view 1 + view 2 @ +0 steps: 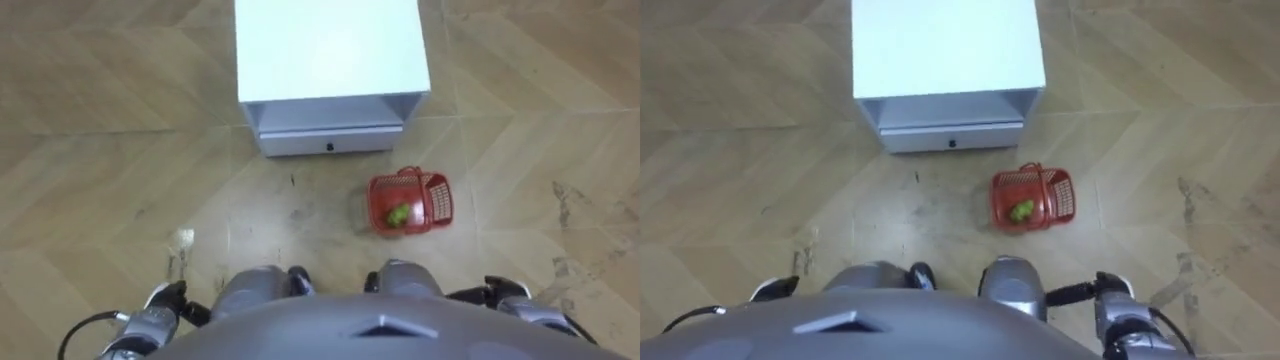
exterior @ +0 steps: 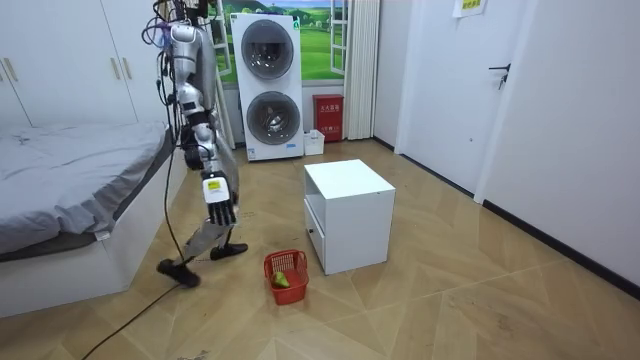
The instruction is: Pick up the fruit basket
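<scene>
One red basket [image 1: 410, 203] lies on the wooden floor [image 1: 120, 150] near the front of the white cabinet [image 1: 330, 45], apart from it and just off its front corner on the robot's right. It stands upright with its open top upward. Contents: one green fruit [image 1: 398, 215] on the basket's bottom, toward the side farther from the cabinet. Whether anything else lies in it cannot be told.

The cabinet's front shows an open niche above a shut drawer [image 1: 330, 140] with a small dark knob at its middle. The cabinet's top is plain white.

The robot stands upright facing the cabinet's front, well apart from it. The basket lies between robot and cabinet, to the robot's right of the drawer.

The right robot hand [image 2: 220, 208] hangs at the robot's side, on the same side of the cabinet as the basket. It is released, with its fingers straight and pointing down, and it is well above and apart from the basket. The left robot hand [image 1: 148, 322] shows at the lower left of the left eye view, on the side of the cabinet away from the basket; its state cannot be told.

In the room view, a grey bed [image 2: 60, 170] stands on the far side of the robot from the cabinet. Two stacked washing machines [image 2: 268, 85] and a small red box [image 2: 328, 118] stand against the wall beyond the cabinet.
</scene>
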Motion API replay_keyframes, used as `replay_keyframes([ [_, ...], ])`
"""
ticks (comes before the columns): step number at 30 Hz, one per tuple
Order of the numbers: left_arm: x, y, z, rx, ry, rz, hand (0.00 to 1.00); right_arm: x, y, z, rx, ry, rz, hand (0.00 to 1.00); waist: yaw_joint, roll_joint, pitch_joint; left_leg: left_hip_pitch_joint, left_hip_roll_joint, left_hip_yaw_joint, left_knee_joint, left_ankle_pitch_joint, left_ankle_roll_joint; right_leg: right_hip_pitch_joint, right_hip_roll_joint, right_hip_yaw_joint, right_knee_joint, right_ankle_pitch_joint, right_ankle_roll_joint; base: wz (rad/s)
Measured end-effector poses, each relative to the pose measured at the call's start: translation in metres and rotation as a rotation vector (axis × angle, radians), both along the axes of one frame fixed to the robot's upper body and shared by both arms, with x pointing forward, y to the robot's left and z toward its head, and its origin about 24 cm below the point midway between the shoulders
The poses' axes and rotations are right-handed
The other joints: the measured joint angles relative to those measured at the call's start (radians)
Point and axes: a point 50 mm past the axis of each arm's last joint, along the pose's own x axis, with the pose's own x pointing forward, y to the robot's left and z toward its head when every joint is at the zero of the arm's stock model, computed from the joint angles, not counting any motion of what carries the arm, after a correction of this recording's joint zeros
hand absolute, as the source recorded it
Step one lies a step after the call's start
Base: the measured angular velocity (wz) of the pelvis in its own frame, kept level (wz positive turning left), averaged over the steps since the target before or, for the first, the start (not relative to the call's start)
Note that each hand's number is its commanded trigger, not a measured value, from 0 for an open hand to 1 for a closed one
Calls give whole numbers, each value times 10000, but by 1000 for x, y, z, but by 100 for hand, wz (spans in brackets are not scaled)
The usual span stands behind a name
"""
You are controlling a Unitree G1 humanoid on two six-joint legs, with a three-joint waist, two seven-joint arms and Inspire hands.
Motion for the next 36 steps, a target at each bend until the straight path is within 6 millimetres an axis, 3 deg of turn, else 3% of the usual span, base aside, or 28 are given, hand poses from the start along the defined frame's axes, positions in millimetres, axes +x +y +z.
replay_keyframes([
  [2, 1, 5, 1, 108, -180, 437, 0, 36, 3, 11, 48, -1355, -122, 0, 59, 32, 33, -954, 312, 11, 672, -4, 3, 720, -190, -292, -1128, 533, 150, -27],
  [3, 8, 9, 3, 270, -464, 670, 0, 66, 7, 22, 14, -2259, 96, 0, 149, 36, 43, -1667, 498, 6, 1200, -3, 1, 1002, -236, -310, -1854, 727, 301, -11],
  [4, 13, 10, 4, 330, -643, 775, 0, 77, 8, 27, 19, -2601, 88, 0, 118, 35, 48, -2035, 570, -26, 1517, -4, -1, 1118, -236, -299, -2204, 504, 480, 5],
  [5, 21, 12, 6, 428, -983, 966, 0, 98, 10, 38, -23, -3287, 97, 0, 128, 16, 55, -2710, 676, -78, 2100, -7, -8, 1125, -137, -334, -2519, -426, 863, 14],
  [7, 33, 10, 7, 404, -1506, 969, 0, 125, 8, 57, -291, -4243, 149, 0, 166, -29, 52, -3858, 667, -469, 3169, -86, -125, 522, -100, -295, -1890, -1929, 850, 22],
  [8, 34, 9, 7, 374, -1518, 1003, 0, 131, 8, 61, -375, -4441, 137, 0, 208, -50, 58, -4100, 660, -540, 3431, -111, -142, 327, -138, -289, -1573, -2254, 876, 11],
  [9, 36, 9, 7, 314, -1492, 978, 0, 143, 8, 71, -476, -4851, 152, 0, 342, -152, 127, -4630, 677, -593, 4021, -307, -135, -253, -320, -228, -503, -2899, 930, 0],
  [10, 37, 9, 7, 269, -1499, 1055, 0, 147, 7, 75, -495, -5048, 98, 0, 381, -197, 145, -4891, 684, -584, 4397, -438, -107, -492, -454, -179, 126, -3191, 939, 13],
  [12, 36, 8, 6, 218, -1455, 1433, 0, 158, -1, 90, -764, -5801, -122, 0, 430, -299, 215, -5823, 665, -538, 6266, -1157, 141, -1655, -990, 92, 3165, -3865, 850, 30],
  [13, 36, 9, 6, 244, -1457, 1494, 0, 160, -2, 92, -783, -5946, -152, 0, 454, -323, 222, -6007, 666, -536, 6724, -1406, 101, -1877, -1110, 186, 3835, -3952, 888, 16],
  [16, 29, 15, 6, 523, -1312, 1419, 0, 167, -4, 102, -872, -6549, -127, 0, 657, -421, 292, -7057, 663, -445, 9184, -2528, 359, -2901, -1703, 750, 7311, -4095, 813, 16],
  [20, 24, 18, 7, 817, -1311, 1223, 0, 166, -4, 101, -477, -6667, -599, 0, 509, -496, 333, -7730, 471, -247, 11034, -3287, 647, -3262, -2118, 1309, 9643, -4241, 863, 29],
  [22, 20, 18, 7, 913, -1284, 1067, 0, 167, -4, 101, -234, -6737, -799, 0, 369, -521, 338, -8013, 273, -220, 11865, -3616, 684, -3270, -2141, 1608, 10604, -4290, 847, 31],
  [27, 16, 17, 6, 876, -1329, 925, 0, 168, -5, 103, -114, -6852, -771, 0, -215, -803, 356, -8523, -233, -71, 12732, -3750, 759, -3233, -2231, 1904, 11900, -4291, 848, 39],
  [32, 14, 17, 6, 1002, -1371, 687, 0, 169, -6, 106, -125, -7001, -672, 0, -380, -1095, 325, -8536, -274, -94, 12925, -3725, 566, -3052, -2232, 1830, 12236, -4416, 837, 13],
  [36, -2, 17, 4, 960, -1070, 636, 0, 164, -13, 104, -278, -6892, -633, 0, -422, -1169, 349, -8627, -283, -117, 13211, -3767, 289, -3043, -2105, 1981, 12708, -4484, 709, 5],
])
